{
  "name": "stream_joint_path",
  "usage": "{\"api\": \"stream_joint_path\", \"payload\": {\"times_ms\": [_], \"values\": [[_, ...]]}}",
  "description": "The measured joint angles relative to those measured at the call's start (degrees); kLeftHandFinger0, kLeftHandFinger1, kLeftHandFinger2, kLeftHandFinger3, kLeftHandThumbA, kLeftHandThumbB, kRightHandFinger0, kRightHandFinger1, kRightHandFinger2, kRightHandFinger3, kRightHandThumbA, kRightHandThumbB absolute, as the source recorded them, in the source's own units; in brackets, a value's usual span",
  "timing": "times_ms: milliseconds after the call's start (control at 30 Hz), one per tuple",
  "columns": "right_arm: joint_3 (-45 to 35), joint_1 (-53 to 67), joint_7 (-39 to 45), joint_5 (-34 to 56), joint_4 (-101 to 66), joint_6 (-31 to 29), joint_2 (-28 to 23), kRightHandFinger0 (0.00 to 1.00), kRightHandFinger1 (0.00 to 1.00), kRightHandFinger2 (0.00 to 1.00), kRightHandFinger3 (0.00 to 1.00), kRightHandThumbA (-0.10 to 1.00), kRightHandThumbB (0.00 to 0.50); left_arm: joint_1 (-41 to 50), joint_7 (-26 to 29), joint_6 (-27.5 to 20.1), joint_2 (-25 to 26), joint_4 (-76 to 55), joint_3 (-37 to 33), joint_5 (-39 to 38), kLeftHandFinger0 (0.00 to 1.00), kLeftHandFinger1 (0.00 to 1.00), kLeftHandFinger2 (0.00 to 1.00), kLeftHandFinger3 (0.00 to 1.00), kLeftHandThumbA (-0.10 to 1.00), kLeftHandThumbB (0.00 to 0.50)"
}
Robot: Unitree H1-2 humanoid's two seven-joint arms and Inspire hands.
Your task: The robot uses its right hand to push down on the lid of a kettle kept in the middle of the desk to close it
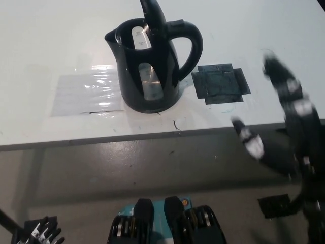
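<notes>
While the black right hand (pixel 284 117) hovers open and empty, the rigid black plastic kettle (pixel 150 66) looks light and tippable; press its upright hinged lid (pixel 152 15) squarely

A white surface (pixel 61 46) fills the upper half of the view, and its front edge is seen running slightly uphill from left to right, with a grey floor (pixel 152 168) lying below it. A sheet of clear, glossy tape (pixel 86 94) is stuck flat near the front edge toward the left, where light is reflected in bright streaks. A square patch of black tape (pixel 221 84) is fixed further right, and a smaller dark patch (pixel 274 206) is seen on the floor at the lower right.
</notes>
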Motion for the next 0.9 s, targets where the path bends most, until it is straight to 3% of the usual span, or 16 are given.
{"api": "stream_joint_path", "payload": {"times_ms": [100,167,267,333,433,633,767,900], "values": [[1.05,-6.61,0.3,-1.42,-0.09,3.48,1.32,1.0,1.0,1.0,1.0,0.43,0.11,0.0,-0.01,-0.03,0.0,0.17,0.0,-0.19,1.0,1.0,1.0,1.0,1.0,0.494],[2.13,-11.47,0.43,-2.54,0.66,6.46,2.6,1.0,1.0,1.0,1.0,0.38,0.115,0.1,0.0,-0.06,-0.01,0.21,0.02,-0.26,1.0,1.0,1.0,1.0,1.0,0.49],[3.31,-17.17,0.48,-3.8,3.33,9.5,4.29,1.0,1.0,1.0,1.0,0.35,0.147,0.38,-0.09,-0.19,-0.17,0.26,-0.1,-0.36,1.0,1.0,1.0,1.0,1.0,0.486],[4.39,-21.76,0.39,-5.17,6.61,12.23,6.12,1.0,1.0,1.0,1.0,0.32,0.203,0.81,-0.56,-0.68,-0.34,0.26,-0.24,-0.68,1.0,1.0,1.0,1.0,1.0,0.48],[5.45,-27.1,0.04,-6.41,13.9,14.53,9.46,1.0,1.0,1.0,1.0,0.24,0.219,1.71,-1.66,-1.27,-0.51,0.25,-0.36,-1.51,1.0,1.0,1.0,1.0,1.0,0.485],[5.81,-32.2,-0.78,-7.26,26.67,14.93,14.54,1.0,1.0,1.0,1.0,0.18,0.206,2.05,-2.44,-1.49,-0.54,0.22,-0.49,-2.37,1.0,1.0,1.0,1.0,1.0,0.483],[5.29,-36.09,-2.02,-7.73,35.11,13.99,15.2,1.0,1.0,1.0,1.0,0.11,0.198,2.01,-2.92,-1.72,-0.54,0.22,-0.57,-2.66,1.0,1.0,1.0,1.0,1.0,0.475],[4.37,-40.31,-3.93,-7.86,44.0,12.55,15.22,1.0,1.0,1.0,1.0,0.11,0.205,1.85,-3.55,-1.9,-0.56,0.22,-0.75,-3.09,1.0,1.0,1.0,1.0,1.0,0.474]]}}
